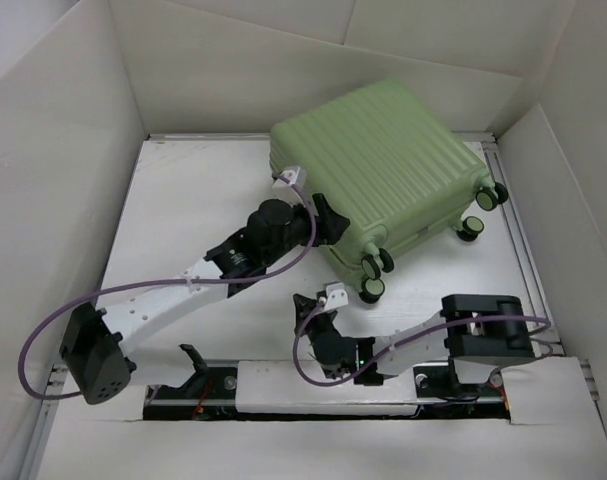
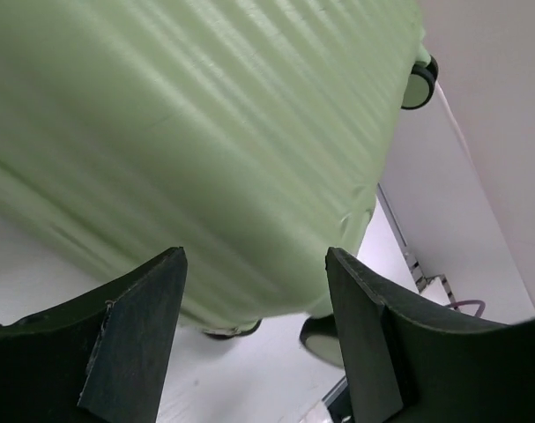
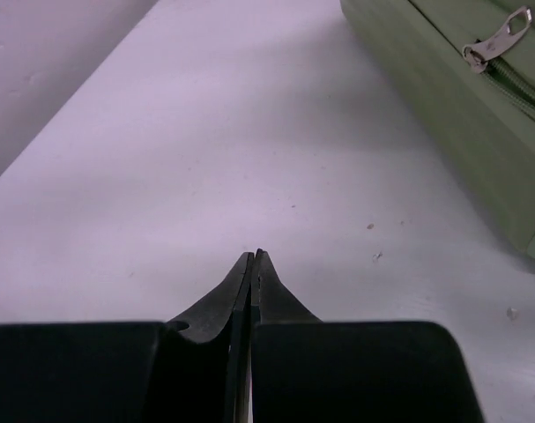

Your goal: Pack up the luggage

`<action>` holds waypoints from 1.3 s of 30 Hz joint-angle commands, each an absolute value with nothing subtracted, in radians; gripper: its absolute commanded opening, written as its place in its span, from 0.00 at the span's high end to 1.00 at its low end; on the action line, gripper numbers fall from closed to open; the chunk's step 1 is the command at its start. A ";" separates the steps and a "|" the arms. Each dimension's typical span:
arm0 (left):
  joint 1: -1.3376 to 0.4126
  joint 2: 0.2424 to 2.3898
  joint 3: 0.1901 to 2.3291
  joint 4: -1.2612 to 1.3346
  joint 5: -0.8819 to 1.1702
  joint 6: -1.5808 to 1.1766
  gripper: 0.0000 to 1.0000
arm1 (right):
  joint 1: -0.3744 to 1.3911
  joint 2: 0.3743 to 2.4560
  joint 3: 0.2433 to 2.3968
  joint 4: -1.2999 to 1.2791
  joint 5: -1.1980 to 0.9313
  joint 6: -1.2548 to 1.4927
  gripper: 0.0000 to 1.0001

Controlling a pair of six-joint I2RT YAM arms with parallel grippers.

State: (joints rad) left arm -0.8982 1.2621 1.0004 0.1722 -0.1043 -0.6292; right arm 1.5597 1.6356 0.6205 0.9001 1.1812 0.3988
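The luggage, a pale green ribbed hard-shell suitcase, lies flat and zipped closed at the back right of the table, with its black caster wheels toward the near right. My left gripper is open beside its near left edge. In the left wrist view the ribbed shell fills the space ahead of the gripper, with nothing between the fingers. My right gripper hovers low over the bare table, shut and empty. The suitcase side and a silver zipper pull lie to its far right.
Tall white cardboard walls enclose the table on the left, back and right. A metal rail runs along the right edge. Purple cables loop off both arms near their grippers.
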 commanded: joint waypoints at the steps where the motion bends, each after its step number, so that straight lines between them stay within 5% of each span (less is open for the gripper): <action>1: -0.868 1.134 0.965 0.181 -0.011 -0.649 0.40 | 1.493 1.687 0.664 1.046 1.129 0.433 1.00; 3: -0.859 1.051 0.939 0.115 -0.050 -0.634 0.43 | 1.493 1.677 0.678 1.071 1.089 0.401 1.00; 6: -0.859 0.944 0.792 0.098 -0.097 -0.661 0.51 | 1.538 1.545 0.739 0.785 1.132 0.387 0.81; 8: -0.868 0.856 0.686 0.152 -0.088 -0.683 0.54 | 1.578 1.412 0.764 0.439 1.182 0.489 0.61; 10: -0.906 0.825 0.559 0.193 -0.118 -0.721 0.56 | 1.603 1.271 0.817 -0.043 1.192 0.688 0.53; 14: -1.063 0.879 0.456 0.334 -0.184 -0.721 0.54 | 1.603 1.074 0.845 -0.570 1.189 1.063 0.45; 18: -1.259 1.067 0.566 0.313 -0.447 -0.712 0.49 | 1.508 0.959 0.882 -0.684 1.112 0.969 0.30; 24: -1.270 1.259 0.667 0.373 -0.506 -0.712 0.41 | 1.310 0.928 0.948 -0.721 0.931 0.781 0.18; 39: -1.270 1.485 0.787 0.422 -0.679 -0.687 0.43 | 1.264 0.897 1.071 -0.865 0.874 0.678 0.15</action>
